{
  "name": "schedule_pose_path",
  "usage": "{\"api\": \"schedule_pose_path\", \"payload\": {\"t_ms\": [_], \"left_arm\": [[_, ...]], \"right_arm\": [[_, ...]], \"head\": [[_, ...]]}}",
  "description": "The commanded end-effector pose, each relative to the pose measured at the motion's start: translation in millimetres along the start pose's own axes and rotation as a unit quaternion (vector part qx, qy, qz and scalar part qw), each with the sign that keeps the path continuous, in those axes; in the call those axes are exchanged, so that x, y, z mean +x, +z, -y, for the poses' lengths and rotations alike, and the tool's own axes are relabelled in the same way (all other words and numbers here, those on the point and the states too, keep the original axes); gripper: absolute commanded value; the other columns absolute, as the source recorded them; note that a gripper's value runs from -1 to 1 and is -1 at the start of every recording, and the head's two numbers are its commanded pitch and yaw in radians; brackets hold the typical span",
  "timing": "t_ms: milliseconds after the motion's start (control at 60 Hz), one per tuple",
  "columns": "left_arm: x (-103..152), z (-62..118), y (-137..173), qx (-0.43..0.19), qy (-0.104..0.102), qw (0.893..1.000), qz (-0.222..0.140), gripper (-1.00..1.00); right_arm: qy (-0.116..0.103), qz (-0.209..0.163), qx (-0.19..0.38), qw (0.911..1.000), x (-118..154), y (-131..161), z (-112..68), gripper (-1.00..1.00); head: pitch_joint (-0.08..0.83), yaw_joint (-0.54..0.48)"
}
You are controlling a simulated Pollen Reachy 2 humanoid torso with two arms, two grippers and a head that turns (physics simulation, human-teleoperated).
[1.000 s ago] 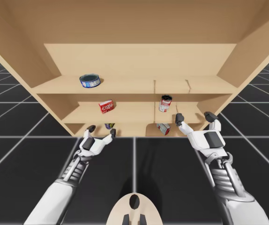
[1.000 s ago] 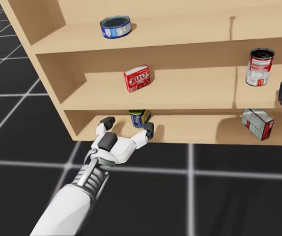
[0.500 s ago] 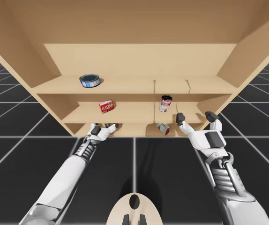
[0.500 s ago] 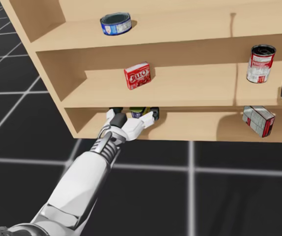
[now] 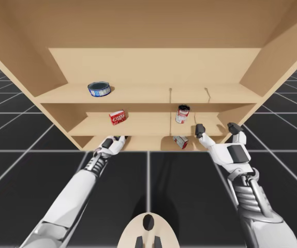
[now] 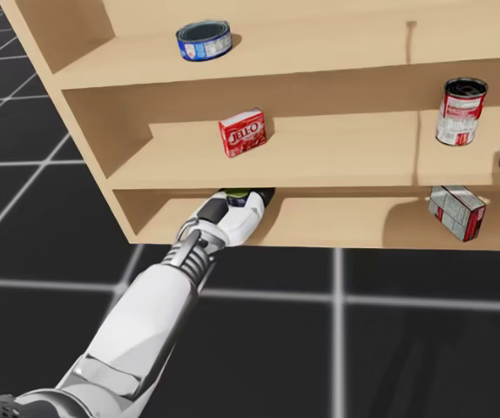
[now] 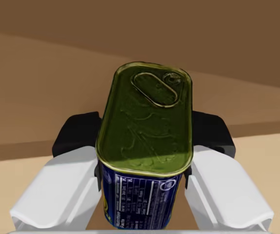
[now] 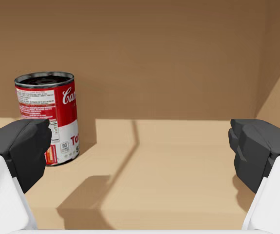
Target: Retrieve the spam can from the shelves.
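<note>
Spam can [image 7: 145, 146] is standing upright on the bottom shelf [image 6: 363, 231], at about eleven o'clock from my torso. My left gripper [image 7: 144, 136] is pinching its two long sides just below the lid. Being rigid metal, it is probably weighty and slick, so squeezing those flat walls is looking safest. My right gripper [image 8: 140, 151] is hovering spread wide at one o'clock, near a red-and-white soup can [image 8: 50, 117].

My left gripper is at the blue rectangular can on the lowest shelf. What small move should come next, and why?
Probably draw my left gripper straight back out, level and slowly. Its fingers seem to press the blue rectangular metal can with the olive lid from both sides, so the grip looks made, and the middle shelf board sits close above.
</note>
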Motion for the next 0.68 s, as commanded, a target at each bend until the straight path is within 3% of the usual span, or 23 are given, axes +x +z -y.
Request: {"api": "schedule_pose_path", "payload": {"t_ms": [17, 150, 250, 383, 550, 683], "left_arm": [[-7, 38.4, 1, -0.034, 0.039, 0.998, 0.036, 1.00], [6, 39.7, 14, -0.035, 0.031, 0.997, 0.066, 1.00], [9, 39.2, 26, -0.034, 0.033, 0.997, 0.060, 1.00], [12, 38.7, 47, -0.033, 0.018, 0.997, 0.062, 1.00], [11, 37.8, 90, -0.029, 0.011, 0.999, 0.043, 1.00], [14, 35.3, 128, -0.031, 0.012, 0.999, 0.025, 1.00]], "right_arm": [[-0.006, 0.003, -0.004, 1.0000, 1, 1, -0.6, -1.00], [-0.009, 0.006, -0.007, 0.9999, 2, 1, 0.4, -1.00], [-0.008, 0.006, -0.007, 0.9999, 2, 1, 0.4, -1.00], [-0.008, 0.007, -0.009, 0.9999, 2, 0, 1.1, -1.00], [-0.007, 0.004, -0.008, 0.9999, 1, 0, 0.4, -1.00], [-0.051, -0.024, 0.010, 0.9984, 1, 1, -0.1, -1.00]], "head": [[0.597, 0.22], [0.592, 0.21], [0.589, 0.22], [0.584, 0.22], [0.579, 0.21], [0.574, 0.21]]}}
